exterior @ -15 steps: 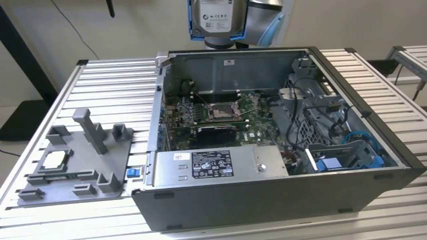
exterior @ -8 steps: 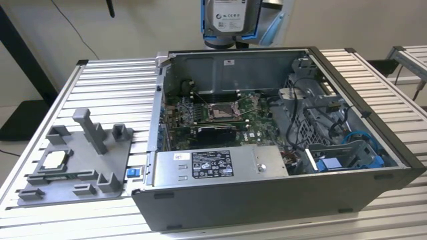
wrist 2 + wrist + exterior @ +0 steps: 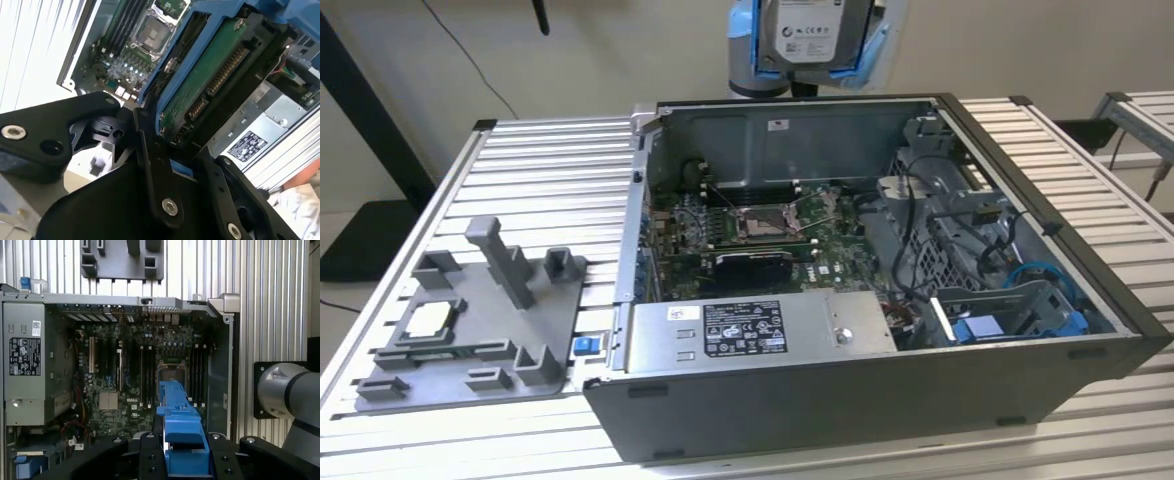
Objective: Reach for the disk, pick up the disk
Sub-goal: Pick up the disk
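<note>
An open computer case [image 3: 881, 400] on a slatted table [image 3: 534, 170] exposes its motherboard [image 3: 767, 225] and power supply [image 3: 754, 328]. Above its far wall, the gripper [image 3: 160, 135] is clamped on the disk [image 3: 817, 35], lifted clear of the case.

Light is even and soft across the exterior view, no hard shadows on the ribbed table [image 3: 520, 170], though the inside of the computer case [image 3: 854, 200] below the claw sits dimmer. In the second wrist view the table's slats blow out white with streaky blur beside the gripper [image 3: 165, 150], whose black links, close to the lens, look soft. In the first wrist view the motherboard [image 3: 130, 370] beyond the claw is dark but fairly crisp.
</note>
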Action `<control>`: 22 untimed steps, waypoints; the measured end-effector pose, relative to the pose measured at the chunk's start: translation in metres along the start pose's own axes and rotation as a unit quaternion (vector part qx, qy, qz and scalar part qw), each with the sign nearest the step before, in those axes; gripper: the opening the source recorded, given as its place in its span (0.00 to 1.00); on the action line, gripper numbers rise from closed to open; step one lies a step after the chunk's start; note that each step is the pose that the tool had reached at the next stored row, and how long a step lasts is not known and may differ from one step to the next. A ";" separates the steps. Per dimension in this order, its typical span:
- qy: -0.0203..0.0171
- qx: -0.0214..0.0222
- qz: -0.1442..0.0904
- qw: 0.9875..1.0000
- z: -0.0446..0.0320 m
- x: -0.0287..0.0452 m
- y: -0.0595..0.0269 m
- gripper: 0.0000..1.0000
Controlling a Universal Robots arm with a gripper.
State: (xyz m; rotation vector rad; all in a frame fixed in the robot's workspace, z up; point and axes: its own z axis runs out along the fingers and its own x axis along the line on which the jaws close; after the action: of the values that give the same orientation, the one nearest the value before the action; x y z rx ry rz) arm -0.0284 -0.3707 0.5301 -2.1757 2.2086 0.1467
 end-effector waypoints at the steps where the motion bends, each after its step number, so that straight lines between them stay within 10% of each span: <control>1: 0.000 0.000 0.000 1.000 -0.0001 0.0000 -0.0034 0.00; 22: -0.001 0.000 0.000 1.000 -0.0034 -0.0014 -0.0848 0.00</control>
State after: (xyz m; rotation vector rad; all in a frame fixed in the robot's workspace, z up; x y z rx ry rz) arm 0.0564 -0.3707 0.5301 -2.1744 2.2073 0.1494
